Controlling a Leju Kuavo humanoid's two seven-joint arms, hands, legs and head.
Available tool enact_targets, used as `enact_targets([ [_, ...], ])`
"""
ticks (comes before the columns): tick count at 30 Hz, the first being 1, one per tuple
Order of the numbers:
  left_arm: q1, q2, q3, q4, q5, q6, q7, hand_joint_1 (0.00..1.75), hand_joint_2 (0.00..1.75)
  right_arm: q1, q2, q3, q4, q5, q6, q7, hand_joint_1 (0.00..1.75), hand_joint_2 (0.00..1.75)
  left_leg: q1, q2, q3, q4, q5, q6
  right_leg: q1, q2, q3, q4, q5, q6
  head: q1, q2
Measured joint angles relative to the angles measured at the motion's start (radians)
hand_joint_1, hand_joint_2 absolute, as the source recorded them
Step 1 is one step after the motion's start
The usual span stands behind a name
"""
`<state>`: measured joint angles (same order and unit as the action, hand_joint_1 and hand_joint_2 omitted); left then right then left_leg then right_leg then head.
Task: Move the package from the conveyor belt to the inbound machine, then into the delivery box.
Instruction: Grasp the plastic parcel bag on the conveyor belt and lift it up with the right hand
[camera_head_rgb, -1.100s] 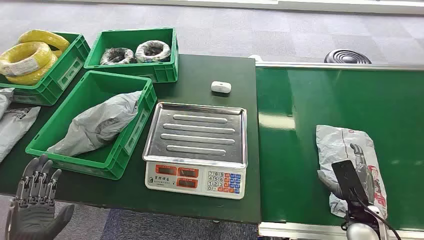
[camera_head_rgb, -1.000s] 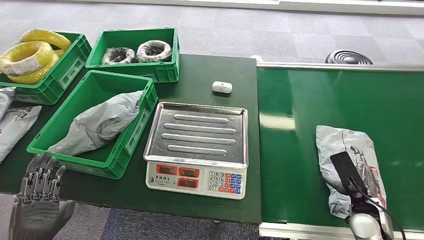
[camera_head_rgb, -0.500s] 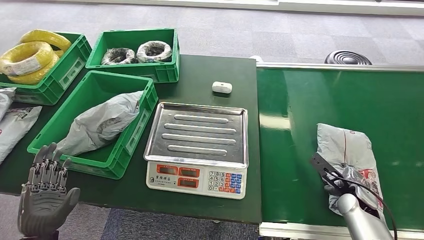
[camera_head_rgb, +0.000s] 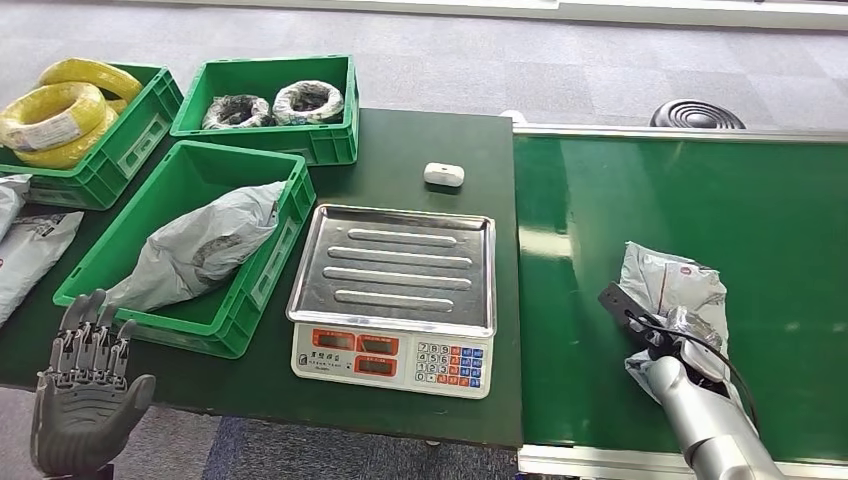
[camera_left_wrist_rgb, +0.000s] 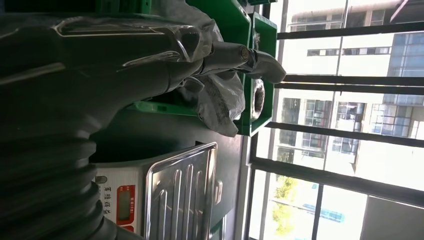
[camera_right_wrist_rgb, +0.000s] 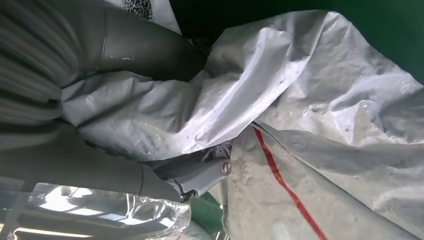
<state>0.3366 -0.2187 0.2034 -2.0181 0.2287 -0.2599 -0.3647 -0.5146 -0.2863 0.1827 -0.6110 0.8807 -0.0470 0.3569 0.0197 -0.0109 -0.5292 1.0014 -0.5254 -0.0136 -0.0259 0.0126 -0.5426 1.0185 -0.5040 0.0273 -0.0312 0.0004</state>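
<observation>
A crumpled grey plastic package (camera_head_rgb: 672, 290) with red print is on the green conveyor belt (camera_head_rgb: 640, 200) at the right, its near end bunched and lifted. My right hand (camera_head_rgb: 668, 335) grips that near end; in the right wrist view the thumb (camera_right_wrist_rgb: 145, 50) and fingers (camera_right_wrist_rgb: 195, 175) pinch a fold of the package (camera_right_wrist_rgb: 320, 100). The scale (camera_head_rgb: 392, 270) with a bare steel tray stands left of the belt. A green delivery box (camera_head_rgb: 290, 190) left of the scale holds another grey package (camera_head_rgb: 195, 250). My left hand (camera_head_rgb: 88, 395) is open, fingers spread, at the table's front edge.
Two more green crates stand at the back left, one with yellow cable coils (camera_head_rgb: 60, 110), one with dark coils (camera_head_rgb: 270, 103). A small white device (camera_head_rgb: 443, 174) lies behind the scale. Grey packages (camera_head_rgb: 25, 250) lie at the far left. A black round object (camera_head_rgb: 697, 115) sits beyond the belt.
My right hand has closed on the package's near end and pulled it left, so the flat package is now bunched and shorter. The left hand has shifted slightly.
</observation>
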Motion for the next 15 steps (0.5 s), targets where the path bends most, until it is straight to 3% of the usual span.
enact_targets([
  [3, 0.012, -0.003, 0.003, -0.015, 0.001, 0.008, -0.003, 0.00, 1.75, -0.004, 0.025, -0.009, -0.034, -0.004, -0.126, -0.058, 1.75, 1.75, 0.000, 0.000, -0.001, 0.000, 0.000, 0.000, 0.000, 0.000, -0.001, 0.000, 0.000, 0.000, 0.000, 0.000],
  [10, 0.030, -0.022, 0.015, -0.042, -0.014, -0.020, -0.010, 0.00, 1.75, 0.004, 0.064, -0.043, -0.280, -0.065, -0.418, -0.304, 1.75, 1.75, 0.000, -0.001, -0.001, 0.000, 0.000, 0.000, 0.000, -0.001, -0.002, 0.000, 0.000, 0.000, 0.000, 0.000],
  [15, 0.029, -0.025, 0.015, -0.042, -0.019, -0.021, -0.016, 0.00, 1.75, 0.021, 0.070, -0.058, -0.402, -0.091, -0.468, -0.358, 1.75, 1.75, 0.000, -0.001, -0.001, 0.000, 0.000, 0.000, 0.000, -0.001, -0.002, 0.000, 0.000, 0.000, 0.000, 0.000],
])
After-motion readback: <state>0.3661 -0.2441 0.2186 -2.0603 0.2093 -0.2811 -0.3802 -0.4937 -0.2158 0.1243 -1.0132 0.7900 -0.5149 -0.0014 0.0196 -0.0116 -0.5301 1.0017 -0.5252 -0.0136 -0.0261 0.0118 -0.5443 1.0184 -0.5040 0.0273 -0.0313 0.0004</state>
